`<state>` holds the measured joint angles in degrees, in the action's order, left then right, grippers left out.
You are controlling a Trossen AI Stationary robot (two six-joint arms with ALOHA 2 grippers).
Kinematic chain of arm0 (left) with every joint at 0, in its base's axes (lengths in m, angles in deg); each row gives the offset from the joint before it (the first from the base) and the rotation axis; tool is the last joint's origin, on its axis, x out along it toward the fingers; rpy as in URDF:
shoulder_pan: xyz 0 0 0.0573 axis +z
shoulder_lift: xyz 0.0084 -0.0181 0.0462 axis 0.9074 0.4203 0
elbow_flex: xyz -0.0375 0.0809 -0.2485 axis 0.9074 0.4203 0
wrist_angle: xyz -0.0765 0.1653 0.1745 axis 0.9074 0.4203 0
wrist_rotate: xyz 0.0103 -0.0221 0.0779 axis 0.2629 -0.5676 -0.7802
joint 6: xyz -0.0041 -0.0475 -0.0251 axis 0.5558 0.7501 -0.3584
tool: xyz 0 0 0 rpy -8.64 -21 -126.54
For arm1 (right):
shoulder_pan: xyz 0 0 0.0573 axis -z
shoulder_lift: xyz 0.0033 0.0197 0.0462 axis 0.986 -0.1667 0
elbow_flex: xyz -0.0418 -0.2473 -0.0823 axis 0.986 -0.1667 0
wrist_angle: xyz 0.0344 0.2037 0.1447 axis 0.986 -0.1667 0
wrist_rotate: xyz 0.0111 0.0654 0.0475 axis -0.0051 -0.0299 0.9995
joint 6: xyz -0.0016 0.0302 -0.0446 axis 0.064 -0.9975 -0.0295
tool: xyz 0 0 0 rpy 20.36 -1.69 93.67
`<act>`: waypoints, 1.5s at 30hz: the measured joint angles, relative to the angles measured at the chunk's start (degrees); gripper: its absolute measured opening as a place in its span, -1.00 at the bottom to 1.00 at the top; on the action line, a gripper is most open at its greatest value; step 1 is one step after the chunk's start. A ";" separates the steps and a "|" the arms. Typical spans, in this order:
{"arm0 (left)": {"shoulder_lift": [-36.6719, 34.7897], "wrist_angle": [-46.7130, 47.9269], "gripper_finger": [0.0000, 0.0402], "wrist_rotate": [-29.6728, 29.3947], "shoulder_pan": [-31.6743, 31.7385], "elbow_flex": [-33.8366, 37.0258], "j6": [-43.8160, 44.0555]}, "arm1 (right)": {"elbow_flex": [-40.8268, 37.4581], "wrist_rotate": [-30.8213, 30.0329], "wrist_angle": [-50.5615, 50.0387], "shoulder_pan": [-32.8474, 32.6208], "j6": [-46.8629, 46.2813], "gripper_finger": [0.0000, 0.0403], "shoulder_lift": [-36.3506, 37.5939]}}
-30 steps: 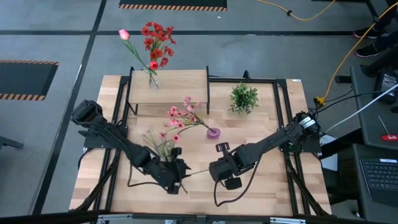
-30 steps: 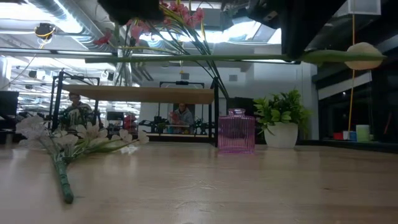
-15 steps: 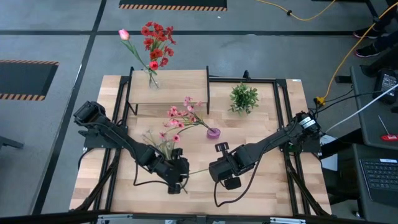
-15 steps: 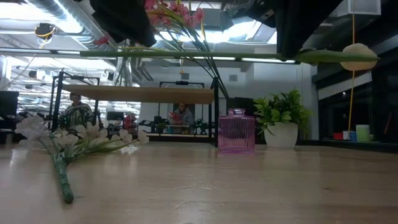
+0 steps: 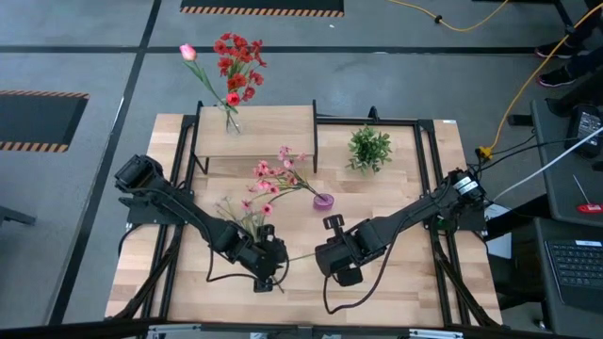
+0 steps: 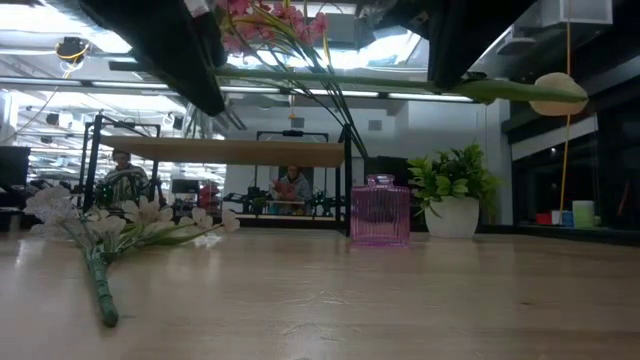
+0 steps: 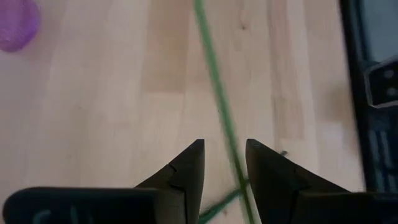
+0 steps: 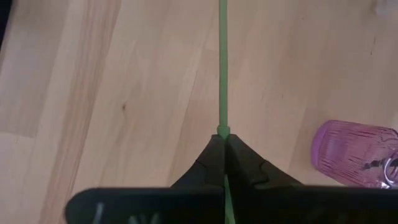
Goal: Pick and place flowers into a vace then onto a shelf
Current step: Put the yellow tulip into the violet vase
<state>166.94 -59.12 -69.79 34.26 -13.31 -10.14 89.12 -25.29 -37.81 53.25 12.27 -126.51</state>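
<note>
Currently the right gripper is clenched on a thin green flower stem, holding it level above the near middle of the table. From table height this stem runs across the upper part of the scene and ends in a cream tulip head at the right. The left gripper hangs just left of the right one, over the near centre of the table; its fingers stand parted with the stem passing between them, and I cannot tell whether they touch it.

Lying flat on the tabletop, left of centre, is a bunch of pale sprigs with its stem end pointing toward the near edge. A small purple glass vase stands upright near the middle of the table and already holds a spray of small pink blossoms leaning to the left. Just right of it, farther back, sits a bushy green plant in a white pot.

At the far left of the table is the low wooden shelf on black legs. A clear vase stands on its far left corner, holding red blossoms and one pink tulip.

Two people are seated in the room well behind the table.
</note>
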 joint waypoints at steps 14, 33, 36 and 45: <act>-0.26 -0.03 -0.85 -1.78 1.96 0.00 1.39 | 0.00 -0.02 0.01 0.00 0.00 -1.00 0.00; -0.26 0.01 -0.98 -0.24 2.66 0.00 1.92 | -0.02 -0.02 3.01 0.33 -1.60 -0.53 0.00; -0.26 -0.03 -0.98 -0.26 2.59 0.00 1.92 | 0.60 0.02 2.21 0.33 -1.57 -0.40 0.00; -0.26 -0.57 -0.98 -5.61 2.01 0.00 0.02 | 12.22 -4.69 -1.60 -1.18 2.84 -0.41 0.39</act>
<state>166.68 -59.69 -75.40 36.27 -13.31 -10.12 101.34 -29.98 -39.40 52.07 15.11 -126.12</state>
